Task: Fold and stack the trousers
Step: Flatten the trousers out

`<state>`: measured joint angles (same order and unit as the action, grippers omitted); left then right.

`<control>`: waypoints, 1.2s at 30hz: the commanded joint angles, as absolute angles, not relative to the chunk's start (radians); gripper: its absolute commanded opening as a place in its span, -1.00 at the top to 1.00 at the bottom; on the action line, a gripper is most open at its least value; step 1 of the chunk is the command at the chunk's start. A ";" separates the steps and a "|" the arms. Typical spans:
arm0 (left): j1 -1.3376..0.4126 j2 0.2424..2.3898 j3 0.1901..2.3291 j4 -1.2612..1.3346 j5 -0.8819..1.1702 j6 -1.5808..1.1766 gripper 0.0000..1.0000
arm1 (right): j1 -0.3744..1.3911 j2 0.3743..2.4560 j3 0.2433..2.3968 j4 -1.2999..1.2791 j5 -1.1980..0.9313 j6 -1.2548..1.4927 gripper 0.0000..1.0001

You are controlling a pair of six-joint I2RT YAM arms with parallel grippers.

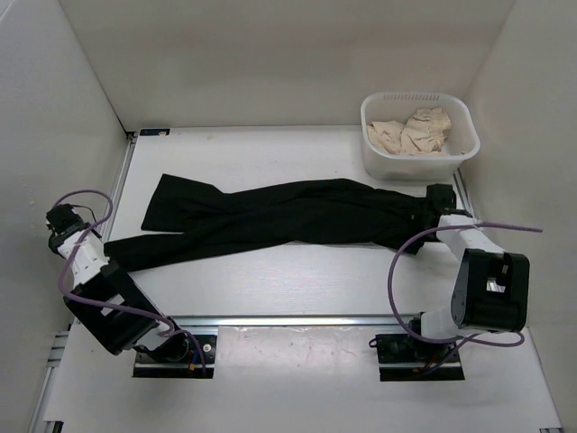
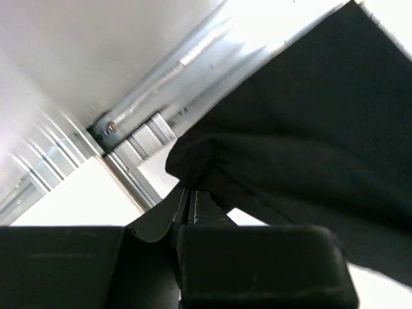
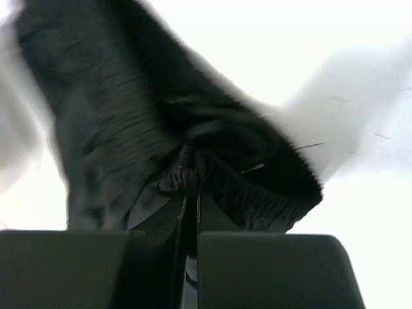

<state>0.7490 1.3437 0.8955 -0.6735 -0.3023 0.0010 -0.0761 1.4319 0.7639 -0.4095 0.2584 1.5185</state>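
Observation:
The black trousers (image 1: 288, 216) lie stretched across the table, waistband at the right, two legs running left, one to the far left (image 1: 176, 203) and one to the near left (image 1: 144, 251). My left gripper (image 1: 110, 248) is shut on the hem of the near leg; in the left wrist view the fabric (image 2: 296, 129) is pinched between the closed fingers (image 2: 190, 196). My right gripper (image 1: 431, 209) is shut on the gathered elastic waistband (image 3: 193, 167) at the right end.
A white plastic basket (image 1: 419, 161) holding crumpled beige cloth (image 1: 415, 131) stands at the back right, close behind the right gripper. White walls enclose the table on three sides. Metal rails run along the table's left and near edges.

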 commanded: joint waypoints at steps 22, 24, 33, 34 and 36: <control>0.756 1.311 0.980 -0.658 -0.230 0.000 0.72 | -0.307 0.969 0.644 -0.748 0.065 0.927 1.00; 0.701 1.351 1.040 -0.658 -0.213 0.000 0.72 | -0.307 1.060 0.811 -0.733 0.064 0.867 1.00; 0.566 1.342 1.241 -0.680 -0.181 0.000 0.72 | -0.307 1.244 1.211 -0.876 0.118 0.764 1.00; 0.566 1.327 1.215 -0.680 -0.190 0.000 0.72 | -0.307 1.189 1.162 -0.876 0.106 0.764 1.00; 0.566 1.299 1.096 -0.680 -0.238 0.000 0.64 | -0.307 1.129 1.001 -0.876 0.133 0.773 1.00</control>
